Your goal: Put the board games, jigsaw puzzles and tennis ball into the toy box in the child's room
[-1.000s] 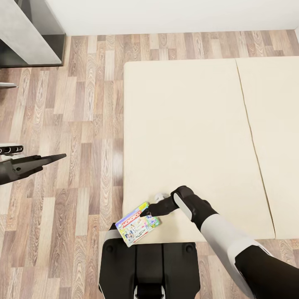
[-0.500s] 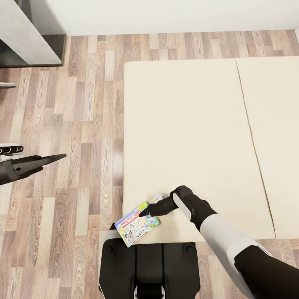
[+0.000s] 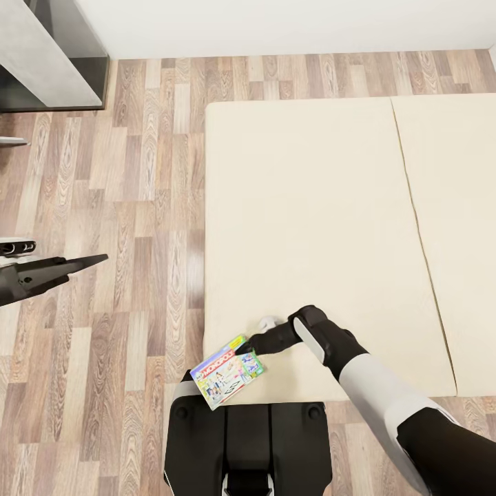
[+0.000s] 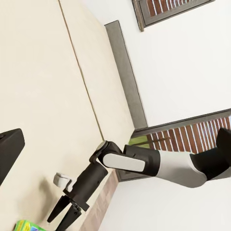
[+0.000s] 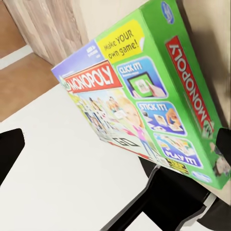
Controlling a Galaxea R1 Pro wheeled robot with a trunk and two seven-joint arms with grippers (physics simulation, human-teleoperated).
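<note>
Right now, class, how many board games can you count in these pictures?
1. The board game, a Monopoly box, overhangs the bed's near corner, just ahead of the right gripper. Others may lie out of view.

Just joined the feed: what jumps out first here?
The bright Monopoly box at the near corner of the cream bed, overhanging its edge above the robot's base. The right gripper reaches it, fingers spread, not clearly gripping. The left gripper hangs over the wood floor, off to the side.
</note>
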